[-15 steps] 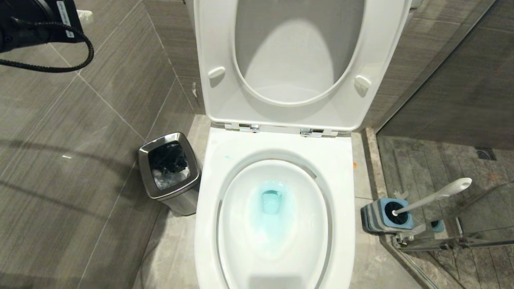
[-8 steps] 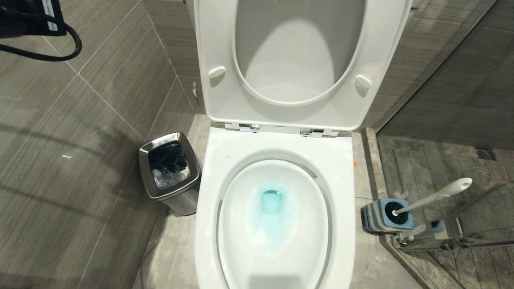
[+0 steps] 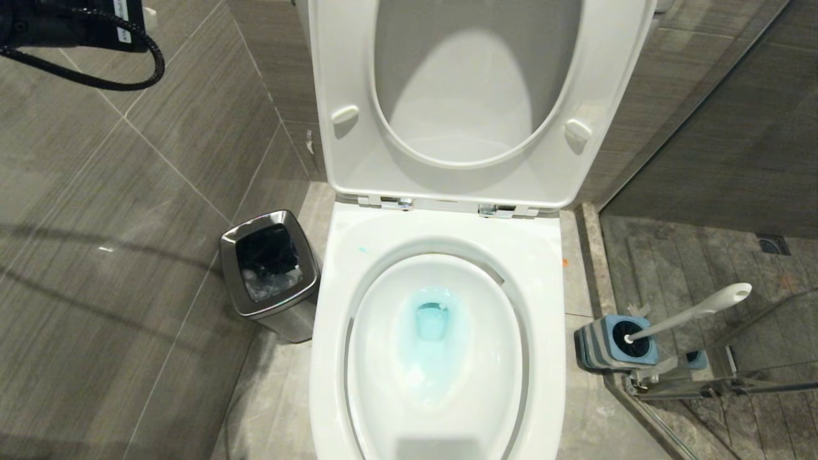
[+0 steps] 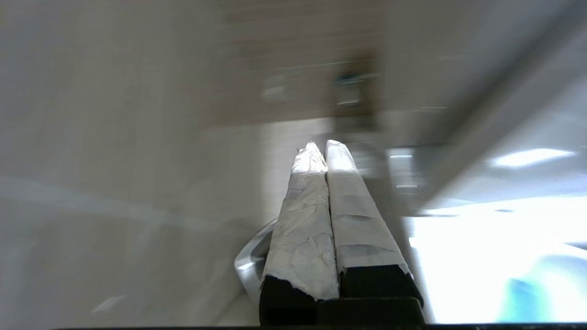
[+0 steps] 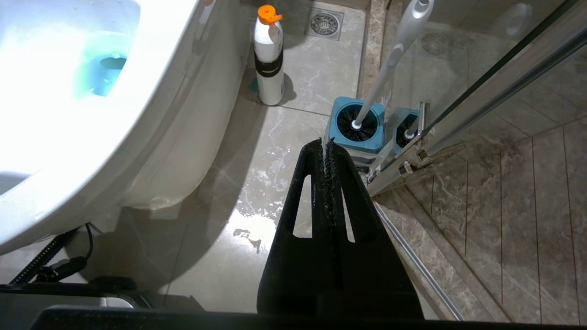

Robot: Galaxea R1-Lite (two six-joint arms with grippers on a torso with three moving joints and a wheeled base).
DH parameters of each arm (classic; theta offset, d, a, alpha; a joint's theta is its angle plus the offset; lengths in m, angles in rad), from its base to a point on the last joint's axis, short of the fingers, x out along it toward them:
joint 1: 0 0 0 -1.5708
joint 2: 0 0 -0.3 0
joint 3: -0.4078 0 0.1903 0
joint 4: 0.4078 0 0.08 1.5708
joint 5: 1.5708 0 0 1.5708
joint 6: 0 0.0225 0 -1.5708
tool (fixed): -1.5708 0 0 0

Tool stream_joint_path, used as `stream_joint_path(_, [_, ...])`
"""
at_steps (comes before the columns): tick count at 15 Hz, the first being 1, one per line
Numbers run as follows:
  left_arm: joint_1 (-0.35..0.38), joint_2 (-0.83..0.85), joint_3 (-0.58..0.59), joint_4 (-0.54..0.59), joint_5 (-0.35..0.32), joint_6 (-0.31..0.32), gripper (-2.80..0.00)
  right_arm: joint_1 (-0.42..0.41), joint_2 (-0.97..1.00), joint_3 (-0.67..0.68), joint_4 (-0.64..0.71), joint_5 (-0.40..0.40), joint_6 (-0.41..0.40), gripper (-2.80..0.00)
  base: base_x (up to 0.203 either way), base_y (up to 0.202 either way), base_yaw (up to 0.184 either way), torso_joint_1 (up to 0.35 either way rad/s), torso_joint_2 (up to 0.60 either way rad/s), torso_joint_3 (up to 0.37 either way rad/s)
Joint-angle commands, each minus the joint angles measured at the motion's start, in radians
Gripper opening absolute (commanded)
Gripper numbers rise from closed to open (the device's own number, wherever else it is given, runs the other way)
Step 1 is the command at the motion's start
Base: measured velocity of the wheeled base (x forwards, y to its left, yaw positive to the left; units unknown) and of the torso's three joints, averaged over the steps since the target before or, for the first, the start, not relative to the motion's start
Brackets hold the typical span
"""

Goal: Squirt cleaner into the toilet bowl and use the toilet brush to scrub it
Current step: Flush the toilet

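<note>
The white toilet bowl stands open with its seat and lid raised, and turquoise cleaner pools at its bottom. To its right the toilet brush rests with its black head in a square blue holder and its white handle leaning away. My left arm shows only at the upper left corner. Seen from its wrist, the left gripper has taped fingers pressed together, holding nothing. My right gripper is shut and empty, high over the floor, well back from the toilet brush and beside the toilet bowl.
A small steel bin stands on the floor left of the toilet. A white bottle with an orange cap stands behind the toilet's right side. A glass shower partition with a metal rail runs close by the brush holder.
The black body of my left arm has risen and shifted slightly at the upper left corner. The toilet, brush and bin have not moved.
</note>
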Motion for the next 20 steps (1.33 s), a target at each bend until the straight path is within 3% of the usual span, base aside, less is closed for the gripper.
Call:
stream_joint_path(1, [-0.023, -0.012, 0.010, -0.038, -0.175, -0.027, -2.80, 0.000, 0.001, 0.000, 0.000, 0.000, 0.000, -2.80, 0.000, 0.000, 0.000, 0.000, 0.00, 0.000])
stream_joint_path(5, [-0.068, 0.022, 0.060, -0.332, -0.173, -0.042, -2.80, 0.000, 0.000, 0.000, 0.000, 0.000, 0.000, -2.80, 0.000, 0.000, 0.000, 0.000, 0.00, 0.000])
stream_joint_path(8, [-0.073, 0.094, 0.072, -0.426, -0.173, -0.043, -2.80, 0.000, 0.001, 0.000, 0.000, 0.000, 0.000, -2.80, 0.000, 0.000, 0.000, 0.000, 0.00, 0.000])
stream_joint_path(11, [-0.082, 0.153, 0.088, -0.635, -0.161, -0.053, -2.80, 0.000, 0.000, 0.000, 0.000, 0.000, 0.000, -2.80, 0.000, 0.000, 0.000, 0.000, 0.00, 0.000])
stream_joint_path(14, [-0.086, 0.196, 0.083, -0.678, -0.091, -0.021, -2.80, 0.000, 0.001, 0.000, 0.000, 0.000, 0.000, -2.80, 0.000, 0.000, 0.000, 0.000, 0.00, 0.000])
stream_joint_path(20, [-0.107, 0.274, 0.000, -0.800, -0.086, -0.087, -2.80, 0.000, 0.001, 0.000, 0.000, 0.000, 0.000, -2.80, 0.000, 0.000, 0.000, 0.000, 0.00, 0.000])
